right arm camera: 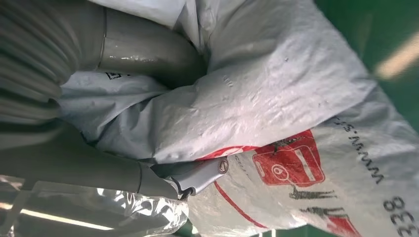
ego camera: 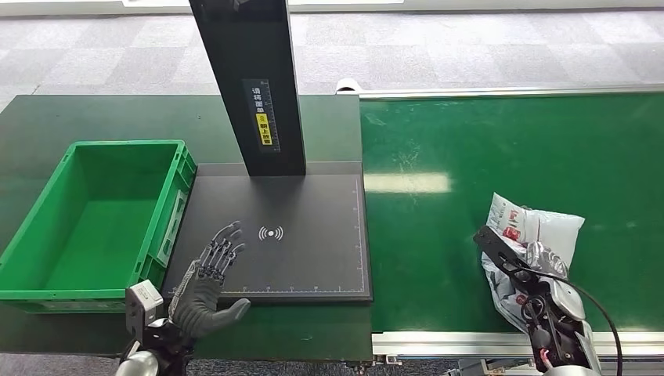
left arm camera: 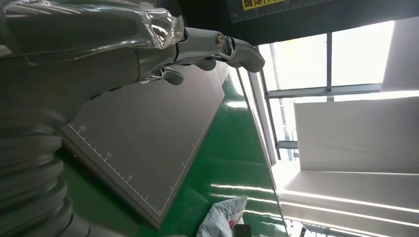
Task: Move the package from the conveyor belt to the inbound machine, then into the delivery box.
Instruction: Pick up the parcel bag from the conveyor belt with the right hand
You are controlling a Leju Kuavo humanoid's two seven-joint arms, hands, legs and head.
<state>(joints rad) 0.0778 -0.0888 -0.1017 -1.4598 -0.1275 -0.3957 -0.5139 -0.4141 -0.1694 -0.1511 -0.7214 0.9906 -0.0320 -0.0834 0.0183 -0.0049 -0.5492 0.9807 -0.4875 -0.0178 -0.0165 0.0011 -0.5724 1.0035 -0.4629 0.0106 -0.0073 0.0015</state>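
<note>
Right hand grips package on belt; left hand spread empty beside crate.

The left hand is dark grey, with slim black segmented fingers and a thick smooth grey thumb. At its seven o'clock sits a small pale-grey box on the wrist. Close up, the index finger shows a silver screw head, with a clear plastic wrap behind it, and the thumb a grey ribbed cover. The right hand is silver-grey under glossy film, with a black cable looping at its four o'clock.
</note>
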